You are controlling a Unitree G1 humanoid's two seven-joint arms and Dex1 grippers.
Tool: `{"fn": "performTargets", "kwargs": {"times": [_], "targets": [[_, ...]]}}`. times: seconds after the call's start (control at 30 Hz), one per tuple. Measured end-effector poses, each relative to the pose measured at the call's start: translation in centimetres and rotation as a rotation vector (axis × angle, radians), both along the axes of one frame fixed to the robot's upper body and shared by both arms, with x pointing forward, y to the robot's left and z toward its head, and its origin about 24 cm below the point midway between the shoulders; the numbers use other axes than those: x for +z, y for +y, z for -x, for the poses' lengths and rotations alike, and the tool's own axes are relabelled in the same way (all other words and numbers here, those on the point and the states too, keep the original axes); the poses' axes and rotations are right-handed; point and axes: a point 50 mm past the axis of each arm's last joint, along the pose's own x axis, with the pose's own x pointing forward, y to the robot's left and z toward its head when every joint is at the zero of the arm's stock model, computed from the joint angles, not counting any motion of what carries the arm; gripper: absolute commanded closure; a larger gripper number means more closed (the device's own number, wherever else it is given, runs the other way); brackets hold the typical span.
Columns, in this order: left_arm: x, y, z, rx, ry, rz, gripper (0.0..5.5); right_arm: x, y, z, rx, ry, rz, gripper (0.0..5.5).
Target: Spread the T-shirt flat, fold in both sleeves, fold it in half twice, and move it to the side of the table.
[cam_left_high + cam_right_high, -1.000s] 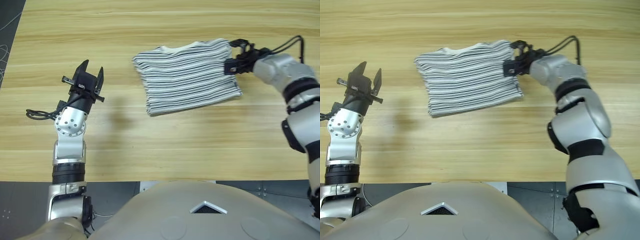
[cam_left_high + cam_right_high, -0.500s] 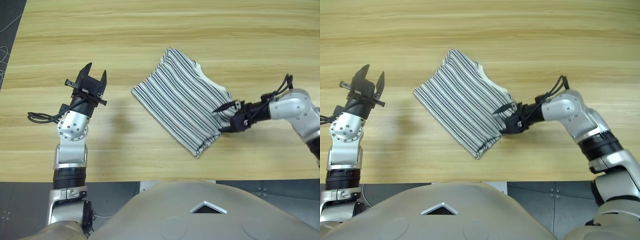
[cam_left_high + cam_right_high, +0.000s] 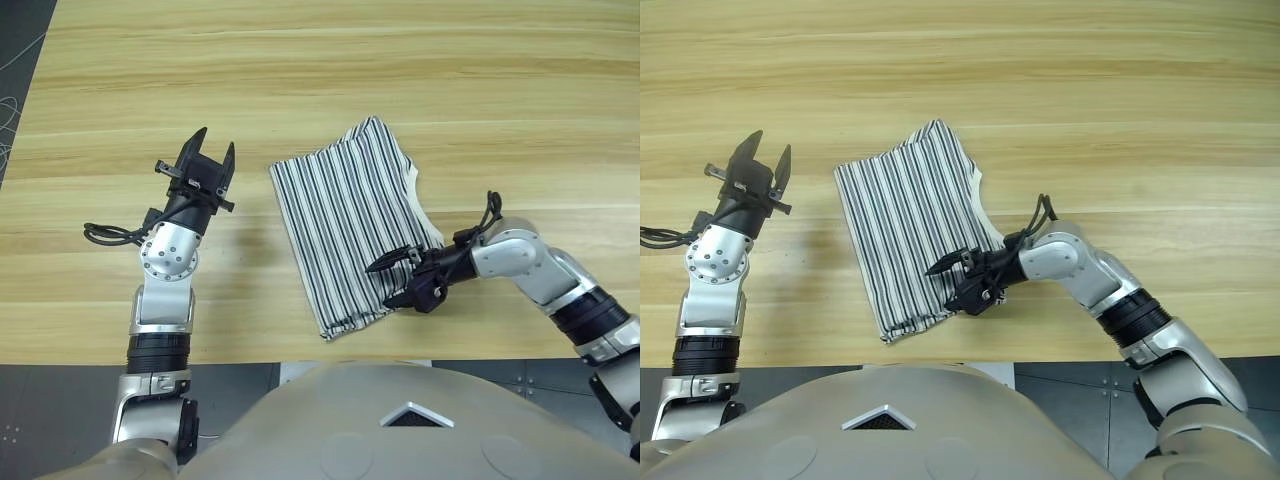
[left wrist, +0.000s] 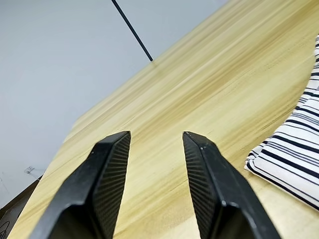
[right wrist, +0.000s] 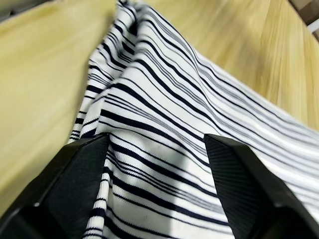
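Nearest the robot, the right hand (image 3: 379,285) sits at the near right corner of the black-and-white striped, folded cotton T-shirt (image 3: 345,230), with its two fingers spread apart and nothing clamped between them. In the right wrist view the striped cloth lies under and between the open fingers; whether the tips rest on the fabric I cannot quite tell. The T-shirt is a compact rectangle with its stripes running near to far, its collar edge on the right side. It lies flat on the pale wooden bench (image 3: 300,60), close to the near edge and about mid-width.

One more fold in half looks to remain, so the step in hand is probably turning the shirt for it. To do it well, the right hand should rise straight off the cloth without catching the top layer. If the shirt has to slide further, the hand should pinch all layers together at the edge so the stack does not fan out.

Farther back on the left, the left hand (image 3: 215,142) hovers just beside the shirt, fingers apart and empty.

Count: one T-shirt, two hands, one bench.
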Motion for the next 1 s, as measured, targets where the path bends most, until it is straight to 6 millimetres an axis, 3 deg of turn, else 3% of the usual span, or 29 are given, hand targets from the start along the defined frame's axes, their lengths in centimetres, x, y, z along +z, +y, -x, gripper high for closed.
{"fn": "performTargets", "kwargs": {"times": [0.43,0.67,0.83,0.9,1.0], "targets": [[0.1,-1.3,-0.8,-0.041,-0.013,0.0,3.56,0.3,2.3,0.8,0.008,-0.007,-0.1,2.0],[0.4,-1.5,-0.7,-0.052,-0.028,-0.013,3.56,5.8,3.6,-0.4,-0.189,0.043,-0.484,2.0],[1.3,-1.4,1.2,-0.142,-0.068,-0.066,3.56,7.3,1.2,-2.1,-0.357,0.054,-0.579,2.0],[1.4,-1.1,4.0,-0.278,-0.063,-0.21,3.56,6.6,-2.2,-3.0,-0.441,-0.038,-0.555,2.0],[0.5,-0.9,7.2,-0.43,-0.013,-0.414,3.56,5.5,-5.9,-2.8,-0.432,-0.268,-0.449,2.0]]}}
